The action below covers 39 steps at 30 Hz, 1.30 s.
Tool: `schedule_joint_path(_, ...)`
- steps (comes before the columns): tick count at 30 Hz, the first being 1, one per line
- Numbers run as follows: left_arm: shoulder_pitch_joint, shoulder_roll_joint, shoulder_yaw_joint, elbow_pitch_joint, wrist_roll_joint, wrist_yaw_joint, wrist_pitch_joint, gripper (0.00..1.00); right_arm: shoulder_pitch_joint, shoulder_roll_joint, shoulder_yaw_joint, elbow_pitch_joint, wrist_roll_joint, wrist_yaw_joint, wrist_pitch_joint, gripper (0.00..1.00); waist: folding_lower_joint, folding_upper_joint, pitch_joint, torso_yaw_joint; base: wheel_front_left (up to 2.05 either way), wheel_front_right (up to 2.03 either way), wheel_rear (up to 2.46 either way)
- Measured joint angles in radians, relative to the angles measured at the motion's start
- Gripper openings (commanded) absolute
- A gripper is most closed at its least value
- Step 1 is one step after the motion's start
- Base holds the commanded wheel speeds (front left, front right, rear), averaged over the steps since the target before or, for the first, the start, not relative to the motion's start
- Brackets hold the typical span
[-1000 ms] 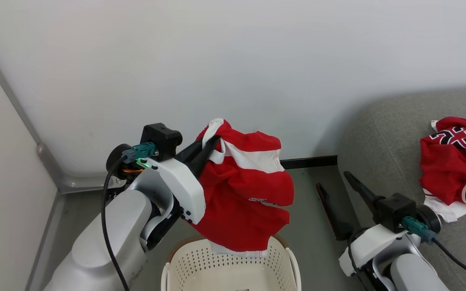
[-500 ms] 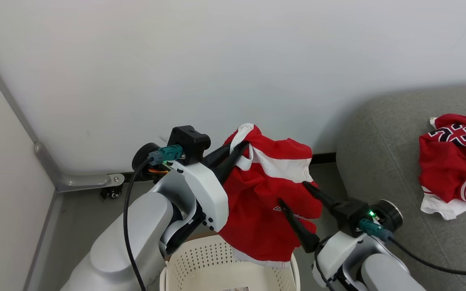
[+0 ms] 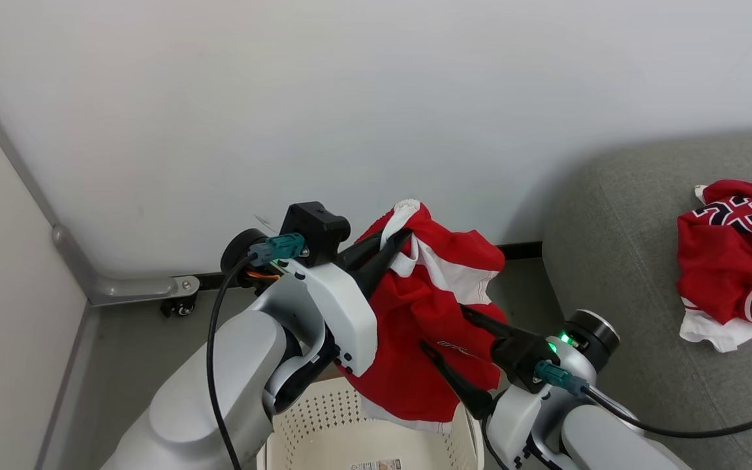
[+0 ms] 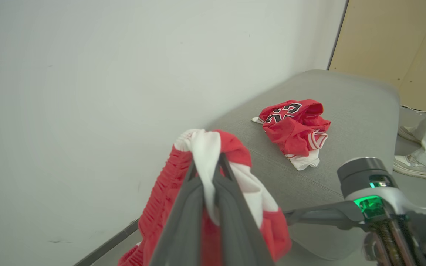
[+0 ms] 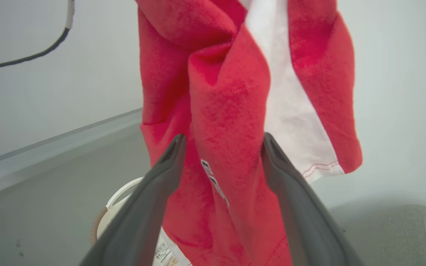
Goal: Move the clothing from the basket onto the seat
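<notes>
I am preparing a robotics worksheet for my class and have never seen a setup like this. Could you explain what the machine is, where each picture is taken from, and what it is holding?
This is a wheeled robot with two arms, each ending in a two-fingered gripper. One picture looks down from its head. The other two come from cameras on its wrists, looking along the fingers. The left gripper is shut on a red and white garment, which hangs above the cream basket. The right gripper is open, with a finger on either side of the hanging cloth. A second red garment already lies on the grey seat.
</notes>
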Motion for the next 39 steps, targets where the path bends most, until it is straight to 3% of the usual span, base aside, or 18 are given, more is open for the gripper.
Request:
schedule_joint_path(13,0.0,-0.002,-0.007,-0.029,0.0,0.01,0.017,0.0,-0.071,0.011,0.024,0.061,-0.03,0.0,-0.005,1.0,0.0,0.0,0.014,-0.005,0.0,0.0,0.0)
schedule_joint_path(14,0.0,-0.002,-0.007,-0.031,0.0,0.01,0.017,0.0,-0.072,0.013,0.024,0.066,-0.03,0.0,-0.006,0.87,0.0001,0.0,0.015,-0.005,0.0,0.0,0.0)
schedule_joint_path(16,0.0,-0.002,-0.008,-0.037,0.0,0.014,0.017,0.0,-0.078,0.018,0.025,0.077,-0.03,0.0,-0.007,0.48,0.0,0.0,0.017,-0.006,0.0,0.0,0.0)
schedule_joint_path(19,0.0,-0.002,-0.008,-0.041,0.0,0.014,0.017,0.0,-0.089,0.02,0.026,0.084,-0.03,0.0,-0.008,0.35,0.0,0.0,0.019,-0.006,0.0,0.0,0.0)
schedule_joint_path(22,0.0,-0.003,-0.008,-0.046,0.0,0.014,0.017,0.0,-0.1,0.021,0.031,0.092,-0.03,0.0,-0.016,0.01,0.0,0.0,0.022,-0.008,0.0,0.0,0.0)
schedule_joint_path(34,0.006,0.0,0.001,-0.055,-0.005,0.032,0.016,0.0,-0.105,0.018,-0.036,0.099,0.001,0.0,-0.019,0.0,0.0,0.0,0.031,-0.022,0.0,0.0,0.0)
schedule_joint_path(35,0.011,0.0,0.002,-0.055,-0.008,0.032,0.016,0.08,-0.105,0.016,-0.049,0.098,0.004,0.0,-0.022,0.0,0.0001,0.0,0.032,-0.024,0.0,0.0,0.0)
schedule_joint_path(36,0.017,0.0,0.003,-0.056,-0.009,0.032,0.016,0.32,-0.105,0.013,-0.061,0.097,0.007,0.0,-0.025,0.0,0.0,0.0,0.032,-0.026,0.0,0.0,0.0)
schedule_joint_path(37,0.023,0.0,0.004,-0.056,-0.009,0.032,0.016,0.46,-0.105,0.01,-0.074,0.095,0.012,0.0,-0.025,0.0,0.0,0.0,0.032,-0.028,0.0,0.0,0.0)
schedule_joint_path(38,0.026,0.0,0.004,-0.056,-0.009,0.032,0.015,0.76,-0.105,0.007,-0.086,0.093,0.016,0.0,-0.025,0.0,0.0,0.0,0.033,-0.031,0.0,0.0,0.0)
schedule_joint_path(39,0.027,0.0,0.004,-0.057,-0.009,0.032,0.014,1.0,-0.105,0.002,-0.098,0.089,0.018,0.0,-0.025,0.0,0.0,0.0,0.033,-0.033,0.0,0.0,0.0)
